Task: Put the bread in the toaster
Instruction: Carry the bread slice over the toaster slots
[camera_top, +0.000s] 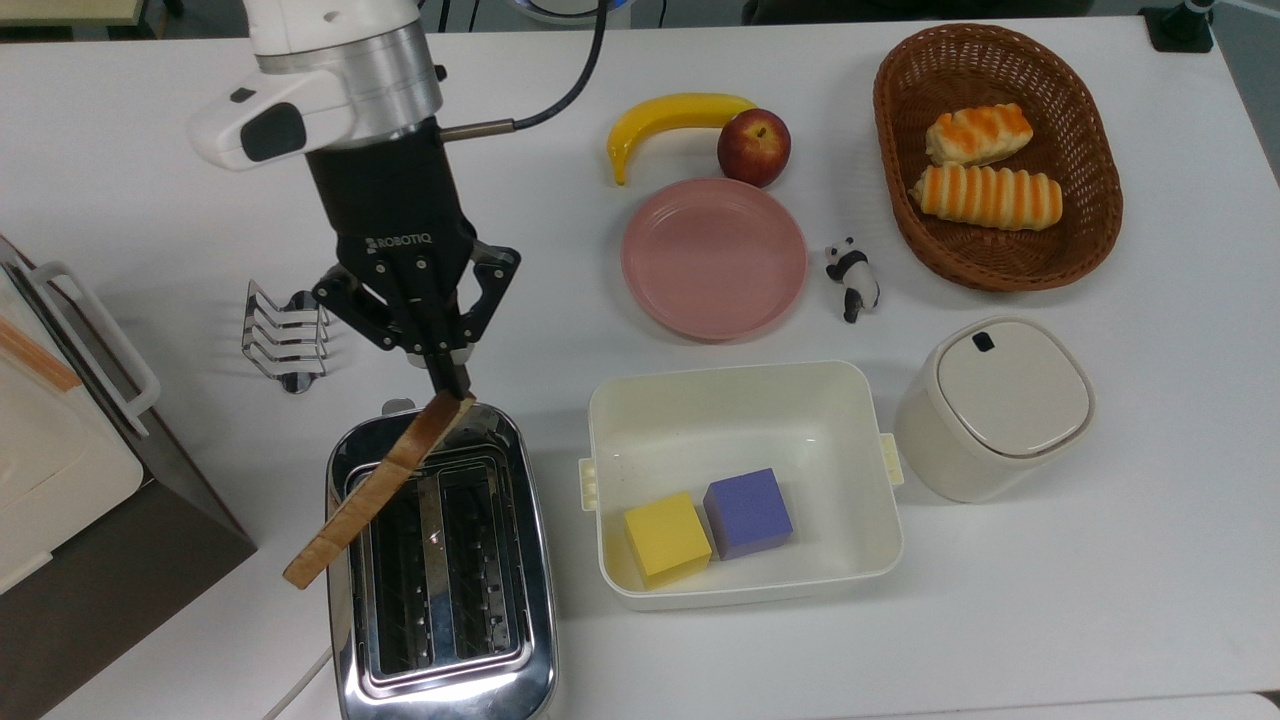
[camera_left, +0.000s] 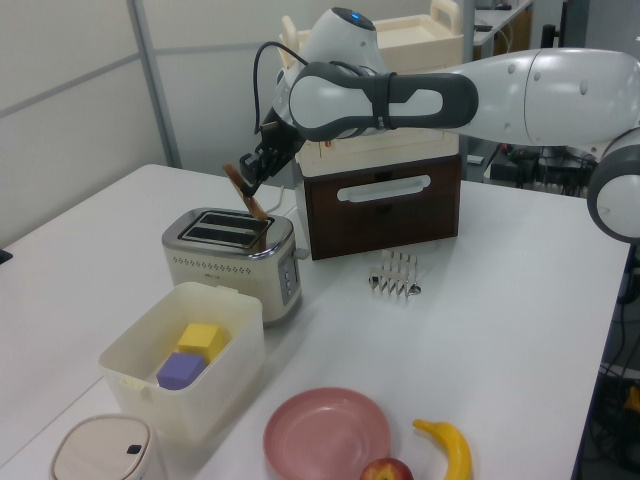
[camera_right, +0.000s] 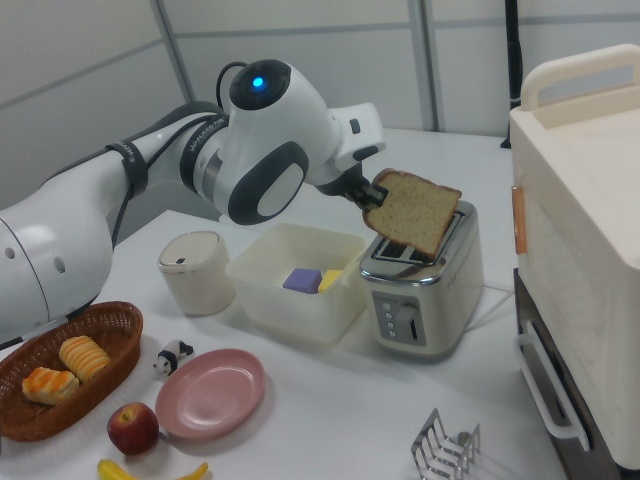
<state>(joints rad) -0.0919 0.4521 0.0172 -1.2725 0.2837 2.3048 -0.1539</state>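
While the bread is pinched by one corner between the closed fingers of the gripper, it hangs below and beyond the fingertips, edge-on in the top view and tilted, its lower edge just above the toaster. Such a corner grip seems chosen so that most of the slice is left free to enter a slot while the fingers stay clear of the chrome. The slice is judged not yet aligned: it crosses the slot nearest the top view's left at an angle, so some turning appears to be needed before lowering. Directly under the fingertips lies the toaster's end rim, with the two slots beyond it. Well away from the fingers are counted one tub with two cubes, yellow and purple, one pink plate, one banana, one apple, one basket with two striped rolls, one lidded canister, one panda figure and one toast rack.
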